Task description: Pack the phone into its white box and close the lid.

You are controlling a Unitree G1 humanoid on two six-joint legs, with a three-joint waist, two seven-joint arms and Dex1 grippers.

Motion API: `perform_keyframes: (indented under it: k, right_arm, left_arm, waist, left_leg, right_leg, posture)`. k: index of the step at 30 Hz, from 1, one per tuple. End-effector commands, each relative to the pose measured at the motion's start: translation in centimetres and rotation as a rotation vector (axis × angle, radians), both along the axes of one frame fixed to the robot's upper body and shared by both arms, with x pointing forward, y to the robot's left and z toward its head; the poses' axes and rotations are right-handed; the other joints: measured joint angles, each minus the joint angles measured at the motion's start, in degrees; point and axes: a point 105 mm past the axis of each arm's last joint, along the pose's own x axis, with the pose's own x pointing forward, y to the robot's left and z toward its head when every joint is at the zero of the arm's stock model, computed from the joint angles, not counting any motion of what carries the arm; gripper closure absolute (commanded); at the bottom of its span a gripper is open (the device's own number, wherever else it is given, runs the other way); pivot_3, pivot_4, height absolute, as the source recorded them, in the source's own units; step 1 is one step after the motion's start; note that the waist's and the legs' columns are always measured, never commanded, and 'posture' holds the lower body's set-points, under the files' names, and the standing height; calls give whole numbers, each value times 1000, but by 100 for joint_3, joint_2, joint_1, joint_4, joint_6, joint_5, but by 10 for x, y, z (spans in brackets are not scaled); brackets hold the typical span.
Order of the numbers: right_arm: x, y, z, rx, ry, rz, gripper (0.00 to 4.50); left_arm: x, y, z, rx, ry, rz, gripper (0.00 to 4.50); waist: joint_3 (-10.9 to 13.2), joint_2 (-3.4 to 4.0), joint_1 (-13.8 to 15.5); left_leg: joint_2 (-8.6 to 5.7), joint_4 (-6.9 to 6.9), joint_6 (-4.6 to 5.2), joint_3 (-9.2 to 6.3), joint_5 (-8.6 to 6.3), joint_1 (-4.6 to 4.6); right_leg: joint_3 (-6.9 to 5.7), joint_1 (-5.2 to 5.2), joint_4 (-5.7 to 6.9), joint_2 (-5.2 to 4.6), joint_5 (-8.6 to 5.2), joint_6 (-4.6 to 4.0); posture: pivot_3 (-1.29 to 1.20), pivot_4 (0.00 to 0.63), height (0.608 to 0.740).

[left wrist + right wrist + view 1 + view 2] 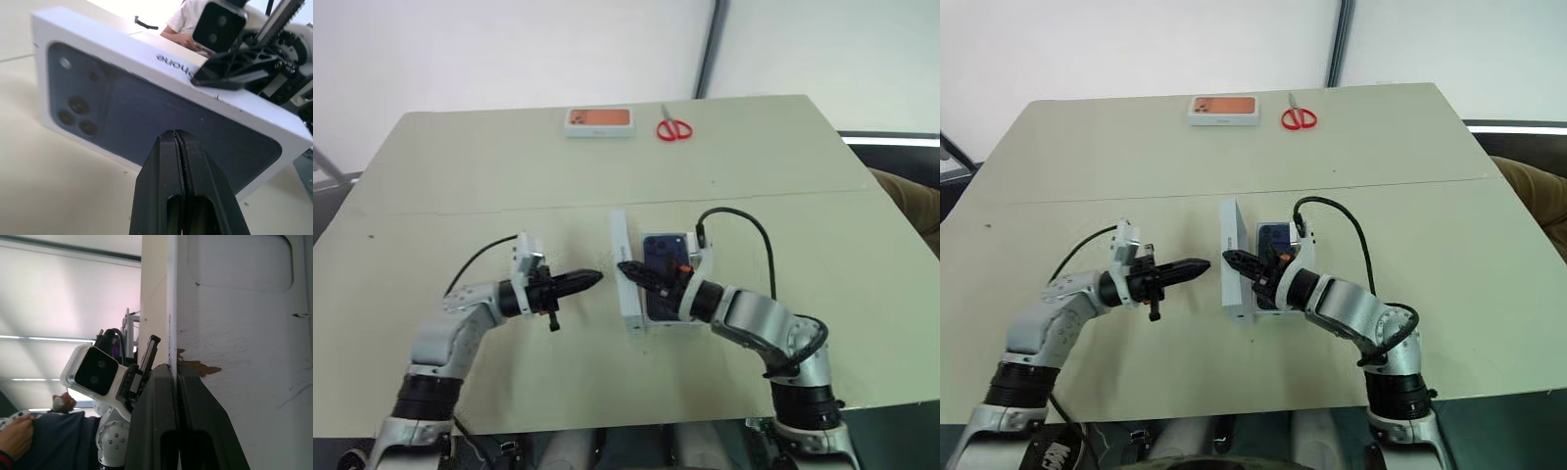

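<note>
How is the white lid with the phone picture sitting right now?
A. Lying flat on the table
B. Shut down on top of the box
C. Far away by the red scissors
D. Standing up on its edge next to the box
D: the lid stands on its long edge beside the white box, where the phone lies uncovered, with the right pincer at its top edge.

Beige table (pixel 509 176), white wall (pixel 509 49)

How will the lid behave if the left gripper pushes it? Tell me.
Likely tips: the lid stands on its long edge. Probably light and fairly stiff, being a hollow cardboard shell. The right gripper, shut at its top edge, may steady it; the shut left gripper points at its face.
</note>
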Motion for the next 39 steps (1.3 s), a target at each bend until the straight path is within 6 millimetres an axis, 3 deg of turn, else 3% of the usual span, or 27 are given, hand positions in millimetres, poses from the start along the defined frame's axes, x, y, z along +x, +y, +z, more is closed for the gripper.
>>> perform_keyframes:
  k: [1, 5, 8, 11, 13, 18, 20, 21, 23, 28, 39]
  right_arm:
    - [-4, 1, 9, 91, -11, -6, 3583]
    - [-2, -3, 9, 65, -26, -9, 1693]
    - [0, -10, 17, -35, -142, 1, 114]
    - [11, -47, 38, -110, -328, -113, 45]
    - [10, -71, 40, -216, -433, -181, 45]
    - [12, -95, 33, -472, -594, -229, 45]
    - [19, -105, 34, -575, -656, -245, 566]
    - [20, -107, 28, -710, -720, -204, 888]
    - [22, -111, 21, -865, -805, -154, 1882]
    - [26, -119, 16, -978, -896, -136, 4447]
    - [18, -102, 7, -1034, -1022, -7, 4447]
  left_arm:
    - [4, -9, 5, -18, -41, 20, 4500]
    - [7, -12, 3, -26, -29, 19, 4500]
    - [8, -14, 1, -21, -29, 18, 4500]
    - [12, -24, -2, -29, -32, 18, 4500]
    - [14, -31, -2, -49, -29, 17, 4500]
    - [16, -44, -4, -65, -31, 17, 4500]
    - [15, -54, -4, -77, -28, 1, 4500]
    - [14, -60, -4, -79, -34, -10, 4500]
    - [15, -67, -3, -81, -37, -26, 4500]
    - [19, -71, -2, -79, -41, -34, 4500]
    - [8, -46, 10, -44, -48, -38, 4500]
  waist:
    - [0, 0, 3]
    - [0, 0, -10]
    - [0, 0, -7]
    - [3, 4, 45]
    - [3, 2, 165]
    - [3, -3, 127]
    - [3, -2, 127]
    - [3, -1, 139]
    - [5, -4, 157]
    - [8, -16, 155]
    - [7, -14, 151]
  left_leg:
    - [0, 0, 0, -2, 0, 0]
    - [0, 0, 0, -1, 0, 0]
    - [0, 0, 1, -1, 0, -1]
    - [-1, 8, 2, 0, -1, -1]
    - [-4, 12, 6, -1, -4, -2]
    - [-4, 17, 12, -2, -7, 1]
    - [-1, 17, 12, -2, -7, 4]
    - [-1, 16, 12, -3, -7, 4]
    - [-7, 20, 12, 1, -7, 3]
    - [-8, 21, 12, -6, -7, 2]
    - [-7, 20, 11, -8, -7, 2]
  right_leg:
    - [-1, 1, 0, 0, 0, 0]
    - [-1, 0, 0, 2, 0, 0]
    - [-2, 0, 0, 3, 0, 0]
    - [-6, 4, 0, 2, 0, 1]
    - [-10, 8, -4, 1, -1, 3]
    - [-18, 24, -17, 0, -1, 7]
    - [-18, 23, -14, 2, -1, 6]
    - [-18, 23, -13, 2, -1, 6]
    - [-18, 23, -14, -3, -2, 7]
    - [-24, 29, -18, -5, -2, 8]
    - [-23, 27, -18, -5, -2, 8]
  posture:
    - [0, 150, 740]
    - [0, 150, 740]
    - [0, 150, 740]
    - [0, 150, 740]
    - [0, 150, 740]
    - [0, 150, 740]
    - [0, 150, 740]
    - [0, 150, 740]
    - [0, 150, 740]
    - [0, 150, 740]
    - [0, 150, 740]
